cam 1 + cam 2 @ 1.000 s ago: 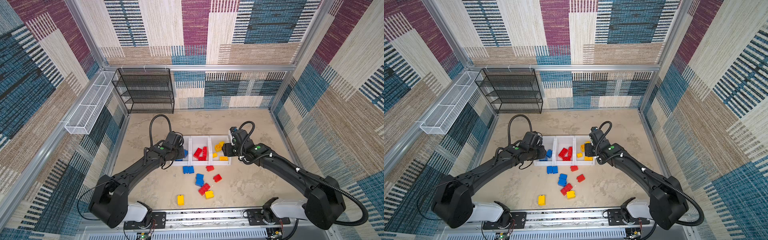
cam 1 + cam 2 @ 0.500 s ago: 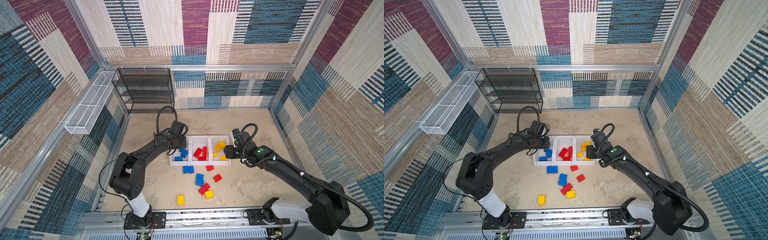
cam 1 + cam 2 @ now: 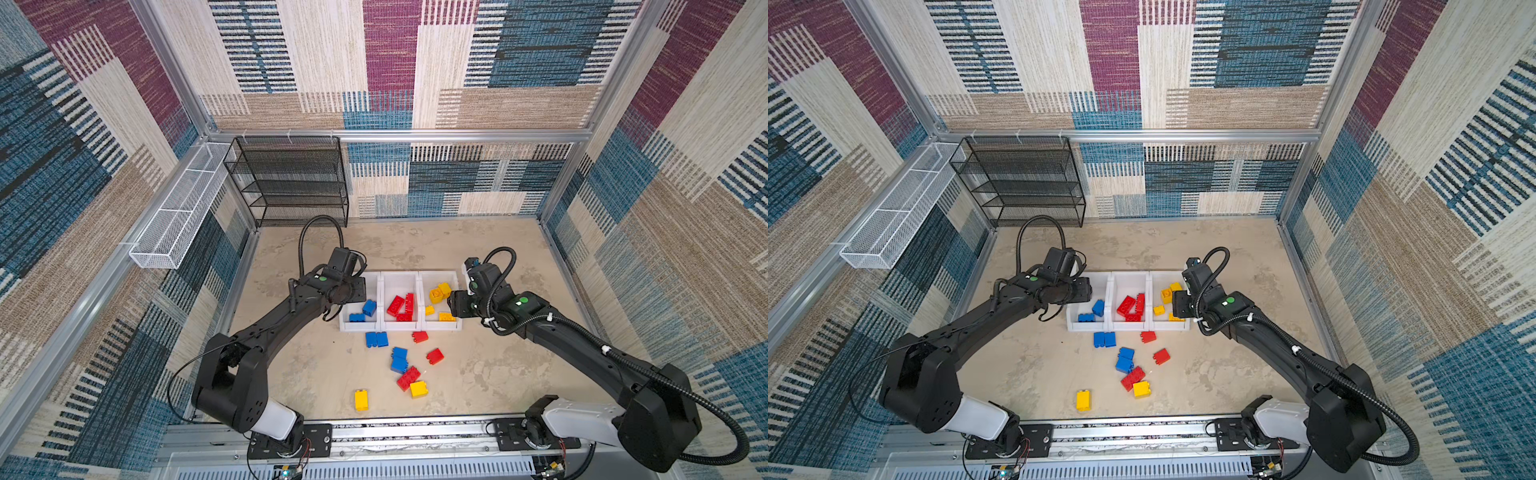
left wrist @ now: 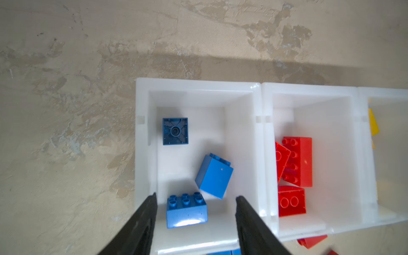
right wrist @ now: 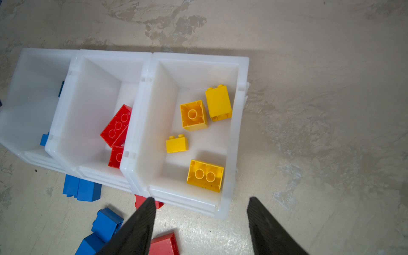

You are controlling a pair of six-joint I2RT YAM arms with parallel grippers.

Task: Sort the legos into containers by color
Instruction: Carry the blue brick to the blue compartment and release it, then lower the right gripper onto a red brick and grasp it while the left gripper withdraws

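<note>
My left tool (image 4: 196, 198) hangs over the blue bin (image 4: 198, 83), jaws apart and gripping nothing. A studded blue brick (image 4: 186, 212) lies on the bin floor under the gap, clear of both fingers. An upturned blue brick (image 4: 175, 131) and a tilted blue brick (image 4: 215, 176) share that bin.

In both top views the three white bins stand joined in a row on the surface (image 3: 498, 374). The blue bin is at the 9 o'clock end, the red bin (image 3: 400, 274) is in the middle, and the yellow bin (image 3: 438, 274) is at the 3 o'clock end. My right tool (image 5: 201, 199) hovers at the yellow bin's edge, jaws apart and empty. Four yellow bricks (image 5: 205, 175) lie in that bin, and several red bricks (image 4: 297, 161) lie in the red bin.

More bricks lie loose on the surface at 6 o'clock from the row:
- a blue pair (image 3: 377, 339) just beside the bins
- a small red brick (image 3: 420, 336)
- two touching blue bricks (image 3: 399, 359)
- a second red brick (image 3: 435, 356)
- a red oblong (image 3: 408, 378) just beside a yellow square (image 3: 419, 389)
- a lone yellow brick (image 3: 361, 400) apart, toward 7 o'clock

Any lettering on the studs is too blurred for me to read.
</note>
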